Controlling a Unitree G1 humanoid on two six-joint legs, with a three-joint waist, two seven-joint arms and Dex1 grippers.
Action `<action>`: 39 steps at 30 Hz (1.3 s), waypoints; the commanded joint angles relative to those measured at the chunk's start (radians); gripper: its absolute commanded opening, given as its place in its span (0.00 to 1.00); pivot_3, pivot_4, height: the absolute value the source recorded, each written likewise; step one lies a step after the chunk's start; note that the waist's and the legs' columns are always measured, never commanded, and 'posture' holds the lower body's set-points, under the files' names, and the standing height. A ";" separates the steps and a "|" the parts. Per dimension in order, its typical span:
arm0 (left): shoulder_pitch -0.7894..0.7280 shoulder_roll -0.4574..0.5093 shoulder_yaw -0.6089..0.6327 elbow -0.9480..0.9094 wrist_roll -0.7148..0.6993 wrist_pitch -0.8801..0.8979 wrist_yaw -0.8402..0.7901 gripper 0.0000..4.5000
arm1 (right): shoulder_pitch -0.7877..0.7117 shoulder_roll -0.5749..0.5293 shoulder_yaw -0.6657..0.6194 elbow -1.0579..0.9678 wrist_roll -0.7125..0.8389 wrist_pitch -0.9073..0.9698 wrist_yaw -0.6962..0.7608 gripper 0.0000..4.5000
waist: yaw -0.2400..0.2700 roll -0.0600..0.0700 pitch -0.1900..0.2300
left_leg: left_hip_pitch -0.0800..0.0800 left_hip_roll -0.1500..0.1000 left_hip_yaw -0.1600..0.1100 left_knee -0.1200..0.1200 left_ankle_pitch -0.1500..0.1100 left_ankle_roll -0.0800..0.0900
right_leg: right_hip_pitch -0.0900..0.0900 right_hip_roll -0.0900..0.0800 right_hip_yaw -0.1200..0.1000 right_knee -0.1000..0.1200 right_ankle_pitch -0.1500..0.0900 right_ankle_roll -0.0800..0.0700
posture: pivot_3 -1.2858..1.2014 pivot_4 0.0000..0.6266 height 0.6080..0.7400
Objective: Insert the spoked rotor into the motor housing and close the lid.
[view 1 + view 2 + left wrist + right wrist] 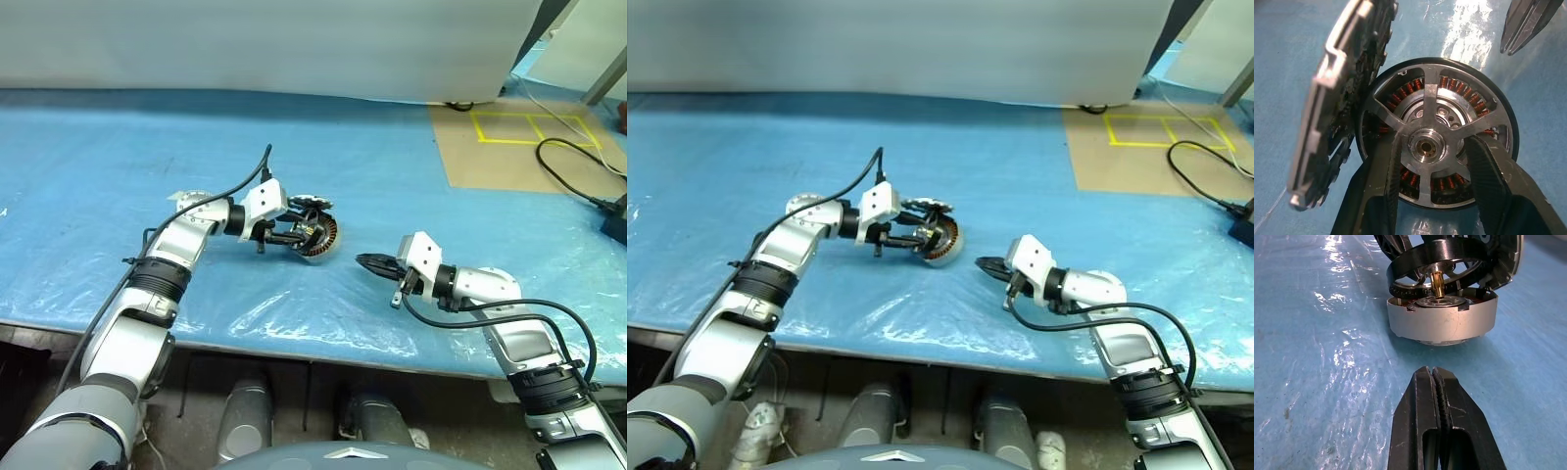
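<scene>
blue plastic sheet [294,157] covers table, white wall [245,39] behind.

from the head views the motor housing [321,237] is partly hidden behind the left tool [306,233], so the stacked parts are too small to sort out. in the left wrist view a toothed part [1337,112] is blurred and cut off, and the fingers [1488,181] cover the housing's lower windings.
</scene>
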 commanded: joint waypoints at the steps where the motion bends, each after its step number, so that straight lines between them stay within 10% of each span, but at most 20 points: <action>1: -0.011 -0.007 -0.002 0.006 0.001 -0.006 0.005 0.38 | 0.000 0.004 -0.006 -0.028 0.002 -0.017 -0.005 0.00 | 0.000 0.000 0.000 | 0.000 0.000 0.000 0.000 0.000 0.000 | 0.000 0.000 0.000 0.000 0.000 0.000 | 0.52 0.24 1.00; 9: -0.030 -0.053 0.024 0.015 -0.024 0.033 0.052 0.38 | 0.002 0.004 -0.002 -0.029 0.003 -0.014 -0.006 0.00 | 0.004 0.000 0.000 | 0.000 0.000 0.000 0.000 0.000 0.000 | 0.000 0.000 0.000 0.000 0.000 0.000 | 0.52 0.24 1.00; 13: -0.027 -0.046 0.014 -0.002 -0.024 0.063 0.028 0.65 | -0.001 0.004 -0.002 -0.028 0.003 -0.013 -0.006 0.00 | 0.002 0.000 0.000 | -0.001 0.000 0.000 0.000 0.000 0.000 | 0.000 0.000 0.000 0.000 0.000 0.000 | 0.52 0.24 1.00; 31: 0.076 0.122 0.099 -0.310 -0.202 0.311 -0.117 0.65 | -0.017 0.020 -0.020 -0.059 0.051 0.033 -0.003 0.00 | -0.010 0.000 0.000 | -0.002 0.000 0.000 -0.001 0.000 0.000 | -0.002 0.000 0.000 0.000 0.000 0.000 | 0.52 0.24 1.00; 39: 0.242 0.174 0.226 -0.403 -0.254 0.417 0.057 0.65 | -0.110 0.044 -0.057 -0.044 0.104 0.088 -0.019 0.00 | -0.022 0.001 0.000 | -0.002 0.000 0.000 0.000 0.000 0.000 | -0.001 0.000 0.000 0.000 0.000 0.000 | 0.52 0.24 1.00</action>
